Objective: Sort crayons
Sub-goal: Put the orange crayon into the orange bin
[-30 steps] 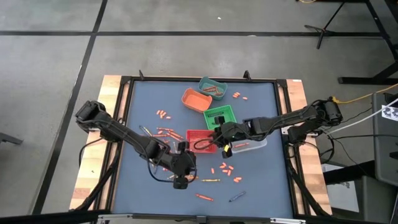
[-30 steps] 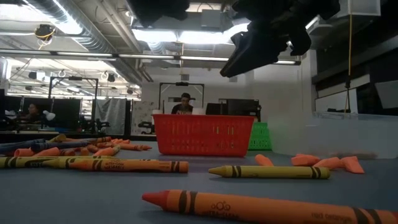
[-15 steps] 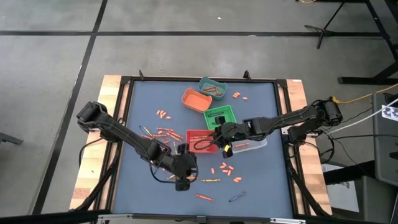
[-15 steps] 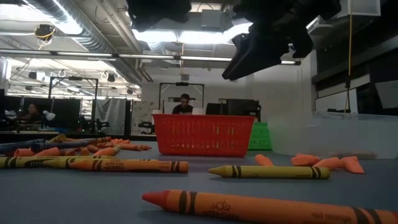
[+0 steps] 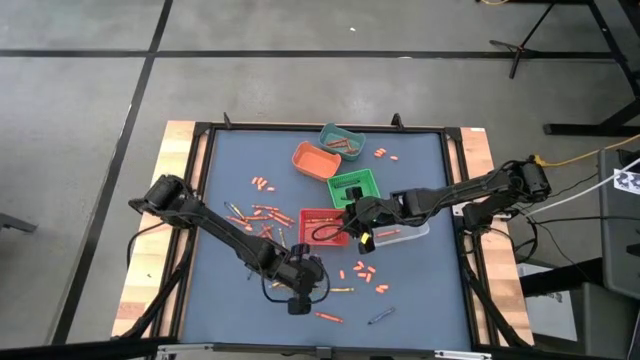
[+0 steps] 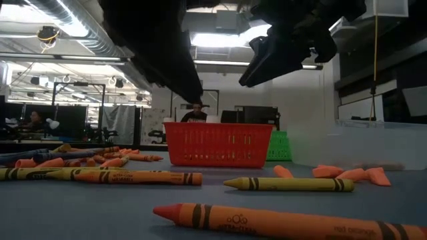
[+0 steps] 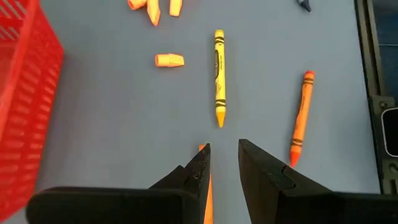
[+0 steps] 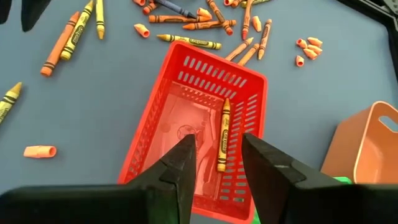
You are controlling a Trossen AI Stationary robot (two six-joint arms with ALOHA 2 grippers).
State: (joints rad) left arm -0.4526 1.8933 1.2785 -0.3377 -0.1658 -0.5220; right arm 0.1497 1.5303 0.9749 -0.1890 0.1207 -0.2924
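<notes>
Crayons lie scattered on the blue table (image 5: 230, 160), mostly orange with some yellow. My left gripper (image 5: 300, 290) stands low near the table's front edge, tilted down, its fingers (image 7: 224, 152) a little open and empty. An orange crayon (image 7: 204, 186) lies on the table, partly hidden under one finger. A yellow crayon (image 7: 219, 78) and another orange crayon (image 7: 300, 118) lie just beyond. My right gripper (image 8: 217, 152) hangs open over the red bin (image 8: 199, 149). One yellow-orange crayon (image 8: 222, 134) lies on that bin's floor.
A green bin (image 5: 352, 186), an orange bin (image 5: 315, 160) and a teal bin (image 5: 340, 140) stand behind the red one, and a clear bin (image 5: 405, 233) stands to its right. Crayon clusters lie left of the red bin (image 5: 262, 212) and in front of it (image 5: 365, 275). The low view shows long crayons (image 6: 267, 223) near the front edge.
My left gripper has come down toward the table. Its arm now fills the upper left of the low view.
</notes>
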